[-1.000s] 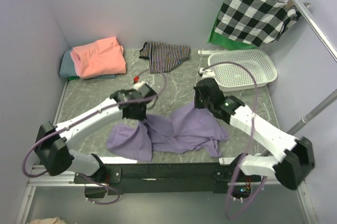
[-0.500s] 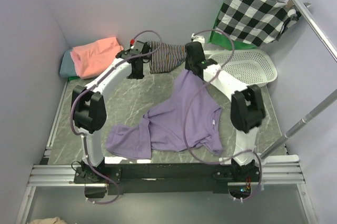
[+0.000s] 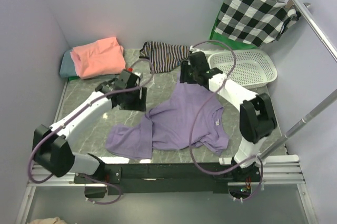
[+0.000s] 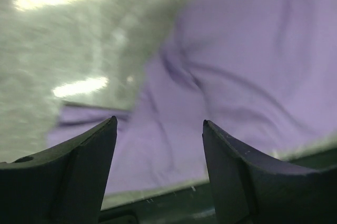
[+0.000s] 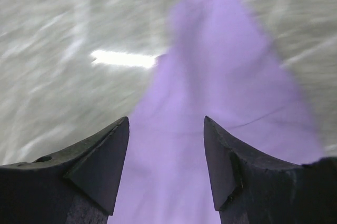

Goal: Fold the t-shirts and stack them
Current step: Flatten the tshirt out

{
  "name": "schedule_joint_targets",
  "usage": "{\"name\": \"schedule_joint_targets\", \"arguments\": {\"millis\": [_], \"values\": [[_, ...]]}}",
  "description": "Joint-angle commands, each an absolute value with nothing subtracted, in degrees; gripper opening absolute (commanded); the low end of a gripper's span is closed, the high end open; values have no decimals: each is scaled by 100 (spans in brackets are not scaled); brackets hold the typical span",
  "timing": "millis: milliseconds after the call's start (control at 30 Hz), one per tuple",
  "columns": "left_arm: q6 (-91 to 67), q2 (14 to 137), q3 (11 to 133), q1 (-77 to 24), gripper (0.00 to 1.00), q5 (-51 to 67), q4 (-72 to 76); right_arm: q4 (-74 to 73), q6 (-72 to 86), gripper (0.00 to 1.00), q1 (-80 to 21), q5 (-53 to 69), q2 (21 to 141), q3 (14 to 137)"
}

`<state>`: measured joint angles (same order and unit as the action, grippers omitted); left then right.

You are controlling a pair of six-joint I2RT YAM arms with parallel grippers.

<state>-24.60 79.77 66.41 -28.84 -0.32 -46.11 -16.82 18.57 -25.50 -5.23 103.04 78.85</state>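
A lavender-purple t-shirt [image 3: 179, 121] lies spread but crumpled on the marble table, its left part bunched near the front edge. My left gripper [image 3: 132, 97] hovers open just left of it; in the left wrist view the gripper [image 4: 159, 121] has nothing between its fingers, and the purple shirt [image 4: 247, 66] lies below. My right gripper [image 3: 189, 74] stands open over the shirt's far tip; its wrist view shows the gripper [image 5: 166, 119] empty above the purple cloth [image 5: 221, 92]. A folded salmon-pink t-shirt [image 3: 98, 56] rests on a grey-teal t-shirt [image 3: 65, 67] at the far left.
A black-and-white striped garment [image 3: 166, 55] lies at the back centre. A white perforated basket [image 3: 245, 68] stands at the back right. A checked cloth [image 3: 255, 16] hangs on a wooden hanger above it. A metal rail [image 3: 310, 110] crosses the right side.
Both grippers have opened and let go of the purple shirt, which now lies flatter on the table. The left gripper pulled back from the far side toward the shirt's left edge.
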Motion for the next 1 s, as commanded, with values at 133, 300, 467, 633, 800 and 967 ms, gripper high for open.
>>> {"name": "schedule_joint_targets", "arguments": {"millis": [133, 300, 467, 633, 800, 967], "values": [[-3541, 7892, 5599, -4235, 70, 405, -3780, -1784, 2091, 65, -3348, 220, 9396, 6971], [-4305, 8209, 5397, -4965, 70, -895, -3770, -1670, 2302, 65, -3480, 123, 9185, 6522], [-4911, 8349, 5221, -5317, 66, -1835, -3656, -1617, 2373, 65, -3472, 115, 9097, 6302], [-5317, 8683, 5343, -5545, 20, -2803, -4033, -1626, 2338, 64, -3472, 9, 9009, 6240], [-5388, 8763, 5502, -5625, 1, -3111, -4175, -1617, 2364, 63, -3472, 9, 9062, 6074], [-5256, 8605, 5607, -5625, 1, -3015, -4140, -1573, 2399, 63, -3480, 9, 8930, 5810]]}}
